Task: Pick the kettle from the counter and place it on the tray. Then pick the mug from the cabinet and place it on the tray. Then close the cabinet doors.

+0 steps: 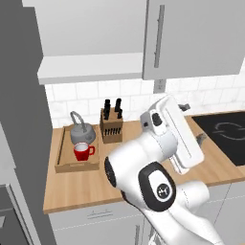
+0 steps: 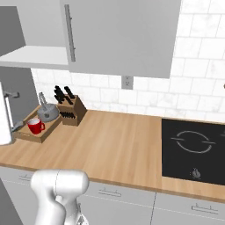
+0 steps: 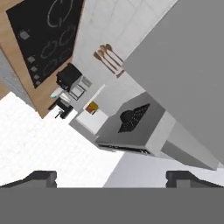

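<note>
The grey kettle (image 1: 80, 132) (image 2: 47, 112) and the red mug (image 1: 83, 151) (image 2: 35, 126) both stand in the wooden tray (image 1: 61, 154) (image 2: 28, 135) at the left end of the counter (image 1: 95, 184) (image 2: 114, 140). My gripper (image 1: 194, 123) (image 2: 15, 110) (image 3: 111, 177) hangs open and empty above the counter, right of the knife block and well clear of the tray. Above, the cabinet (image 1: 91, 67) (image 2: 30, 55) shows its inside. Its left door (image 1: 21, 119) (image 2: 15, 83) stands swung out. The right door (image 1: 191, 38) (image 2: 123, 35) lies flat across the front.
A knife block (image 1: 111, 125) (image 2: 71, 110) stands right beside the tray. A black cooktop (image 1: 225, 131) (image 2: 193, 149) (image 3: 43, 35) is set into the counter's right end. White drawer fronts (image 2: 110, 197) run below, and a wall socket (image 2: 127, 82) sits in the tiles.
</note>
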Tool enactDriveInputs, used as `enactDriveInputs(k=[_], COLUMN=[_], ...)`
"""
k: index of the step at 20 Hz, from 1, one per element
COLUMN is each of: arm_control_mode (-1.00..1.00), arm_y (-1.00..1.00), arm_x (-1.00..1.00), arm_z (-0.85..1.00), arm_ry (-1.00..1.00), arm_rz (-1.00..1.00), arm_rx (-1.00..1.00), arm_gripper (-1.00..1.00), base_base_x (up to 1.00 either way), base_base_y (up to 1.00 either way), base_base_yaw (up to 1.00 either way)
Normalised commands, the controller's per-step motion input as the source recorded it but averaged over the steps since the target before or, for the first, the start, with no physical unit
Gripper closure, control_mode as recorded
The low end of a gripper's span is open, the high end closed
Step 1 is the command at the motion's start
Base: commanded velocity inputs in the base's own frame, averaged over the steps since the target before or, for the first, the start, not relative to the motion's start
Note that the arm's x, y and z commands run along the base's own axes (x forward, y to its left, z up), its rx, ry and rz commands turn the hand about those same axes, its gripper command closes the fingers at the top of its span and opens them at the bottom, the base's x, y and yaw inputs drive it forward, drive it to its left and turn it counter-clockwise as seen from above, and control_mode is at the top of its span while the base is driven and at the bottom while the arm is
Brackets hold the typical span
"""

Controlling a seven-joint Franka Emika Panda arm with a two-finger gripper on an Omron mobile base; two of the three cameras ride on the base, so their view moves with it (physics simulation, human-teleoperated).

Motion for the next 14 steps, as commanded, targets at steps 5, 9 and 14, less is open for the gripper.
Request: enactDriveInputs(k=[5,9,14], arm_control_mode=[-1.0,-1.0,-1.0], arm_y=[0.45,0.6,0.55], arm_x=[-0.52,-0.22,-0.21], arm_z=[0.0,0.0,0.01], arm_ry=[-0.12,-0.03,-0.05], arm_rz=[-0.12,-0.09,0.0], arm_rx=[-0.09,-0.11,-0.1], arm_gripper=[-1.0,-1.0,-1.0], base_base_x=[0.0,0.0,0.0], base_base_y=[0.0,0.0,0.0], base_base_yaw=[0.0,0.0,0.0])
